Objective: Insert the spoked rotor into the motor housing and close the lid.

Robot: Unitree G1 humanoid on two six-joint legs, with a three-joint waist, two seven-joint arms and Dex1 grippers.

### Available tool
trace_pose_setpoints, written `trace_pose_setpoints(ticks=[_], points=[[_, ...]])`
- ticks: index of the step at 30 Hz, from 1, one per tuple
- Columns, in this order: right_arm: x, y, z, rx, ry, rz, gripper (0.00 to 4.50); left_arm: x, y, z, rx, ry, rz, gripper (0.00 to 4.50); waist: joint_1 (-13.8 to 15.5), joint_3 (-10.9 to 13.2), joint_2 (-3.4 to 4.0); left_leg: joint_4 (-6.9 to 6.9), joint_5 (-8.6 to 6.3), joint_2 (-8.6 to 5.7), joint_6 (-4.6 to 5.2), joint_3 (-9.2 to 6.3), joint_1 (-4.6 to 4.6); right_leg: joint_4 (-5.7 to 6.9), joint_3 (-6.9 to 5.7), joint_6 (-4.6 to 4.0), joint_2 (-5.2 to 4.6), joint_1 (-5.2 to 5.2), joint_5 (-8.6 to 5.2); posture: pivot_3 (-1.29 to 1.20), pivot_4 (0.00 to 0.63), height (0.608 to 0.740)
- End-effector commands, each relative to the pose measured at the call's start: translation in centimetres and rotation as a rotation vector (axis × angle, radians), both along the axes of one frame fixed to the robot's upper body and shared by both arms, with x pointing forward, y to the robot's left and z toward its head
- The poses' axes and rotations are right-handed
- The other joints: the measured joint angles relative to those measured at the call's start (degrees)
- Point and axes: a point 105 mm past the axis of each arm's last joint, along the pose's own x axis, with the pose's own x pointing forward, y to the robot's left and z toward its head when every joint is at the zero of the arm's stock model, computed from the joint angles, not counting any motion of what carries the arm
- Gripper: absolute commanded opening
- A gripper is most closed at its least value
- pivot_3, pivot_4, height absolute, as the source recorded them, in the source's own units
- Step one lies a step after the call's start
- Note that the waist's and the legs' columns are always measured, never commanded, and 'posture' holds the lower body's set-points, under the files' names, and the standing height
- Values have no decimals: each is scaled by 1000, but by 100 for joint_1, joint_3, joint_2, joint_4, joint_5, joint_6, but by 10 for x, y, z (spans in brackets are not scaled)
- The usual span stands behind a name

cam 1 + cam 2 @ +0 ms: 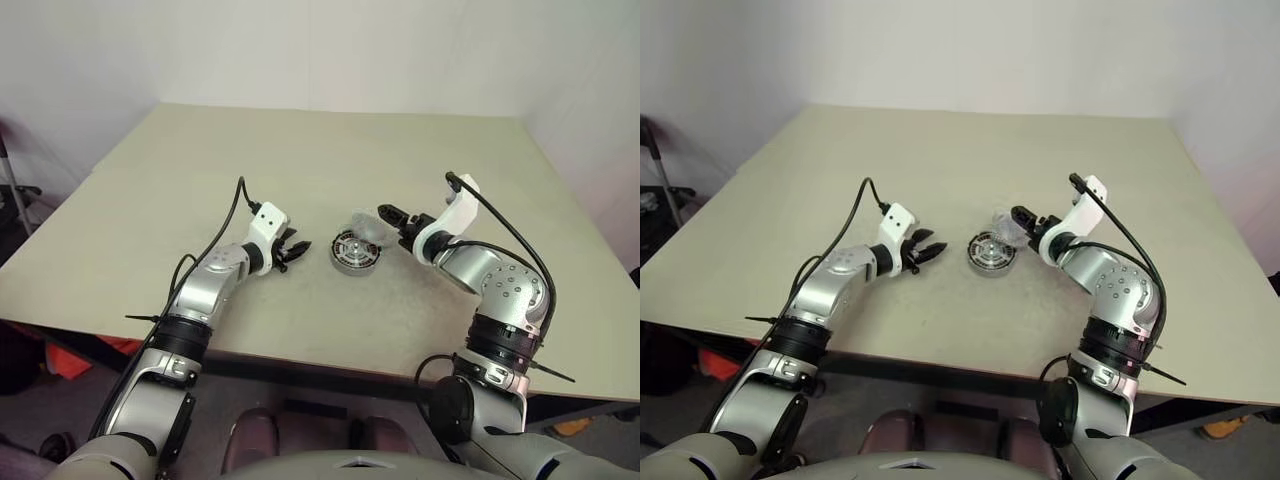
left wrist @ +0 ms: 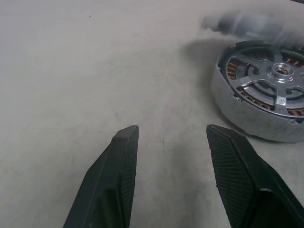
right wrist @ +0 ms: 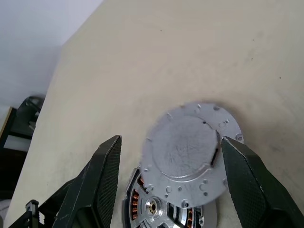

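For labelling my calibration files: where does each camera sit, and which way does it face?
Head eyes: on the head, facing forward and down at the table; both arms show, with the left pincer and right pincer.
Left wrist: on the left arm, looking along its own two fingers toward the motor cup.
Right wrist: on the right arm, looking down between its fingers at the grey disc over the motor cup.
Shared: every view shows the motor cup.

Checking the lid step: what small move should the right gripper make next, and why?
Probably nudge the lid down, centred onto the housing: the rotor already sits inside, and the lid is off-centre over it between the right gripper's open fingers.
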Motion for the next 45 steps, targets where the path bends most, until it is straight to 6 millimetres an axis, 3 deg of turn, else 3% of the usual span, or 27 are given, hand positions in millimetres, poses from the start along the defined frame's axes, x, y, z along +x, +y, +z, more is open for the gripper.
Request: trace_pose_setpoints(ticks=[1,5,11,16,18,22,29,45], points=[[0,11,8,-1,-41,45,3722,6,1,20,-7,-74,3,2428,3,0,0,0,0,0,0,0,0,0,0,0,0,0,0,0,0,740],[-4,16,9,-77,-83,93,3722,7,1,20,-7,-74,3,2428,13,0,0,1,0,0,0,-1,-3,-1,-2,-2,-1,0,1,0,0,740],[-1,12,12,-360,-203,125,3722,7,1,20,-8,-74,1,2428,27,0,-1,13,0,2,0,-3,-12,0,-6,-2,-2,1,2,0,0,740],[5,11,17,-424,-266,116,3722,7,1,20,-11,-75,3,2428,15,0,-1,18,0,6,1,-3,-12,2,-8,-7,-1,1,4,0,0,740],[9,12,15,-430,-277,117,3722,7,0,20,-11,-74,3,2428,15,0,-1,21,0,6,1,-3,-14,2,-9,-7,-1,1,4,0,0,740],[15,16,10,-462,-301,133,4477,7,-1,20,-14,-77,3,2428,14,0,-1,26,-1,7,3,-4,-18,2,-12,-14,-1,1,8,0,0,740],[18,18,10,-508,-320,141,4477,7,2,20,-16,-78,15,2428,10,0,-1,35,-3,9,7,-4,-21,3,-14,-18,-1,1,10,0,0,740],[15,1,17,-480,-305,83,4477,7,1,19,-20,-74,19,2428,6,0,-1,46,-5,11,10,-5,-24,6,-15,-22,-1,1,13,0,0,740]])
